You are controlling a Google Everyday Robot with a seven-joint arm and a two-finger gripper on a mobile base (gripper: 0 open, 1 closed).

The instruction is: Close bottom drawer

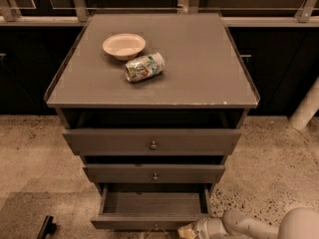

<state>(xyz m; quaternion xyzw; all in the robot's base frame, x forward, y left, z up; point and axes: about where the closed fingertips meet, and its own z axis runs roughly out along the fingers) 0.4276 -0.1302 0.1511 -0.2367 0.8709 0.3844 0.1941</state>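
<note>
The bottom drawer (pixel 152 221) of the grey-brown cabinet stands pulled out, its inside empty and its small knob (pixel 156 227) at the lower edge of the view. My gripper (pixel 187 231) is at the bottom of the view, right beside the drawer's front panel on its right end, at the end of my white arm (pixel 249 227) coming in from the lower right. The fingertips are cut off by the frame edge.
The middle drawer (pixel 154 174) and top drawer (pixel 152 142) stick out slightly. On the cabinet top (pixel 199 68) lie a cream bowl (pixel 124 45) and a tipped green-and-white can (pixel 144 67). A dark object (pixel 46 228) lies on the speckled floor at lower left. A white post (pixel 306 108) stands at right.
</note>
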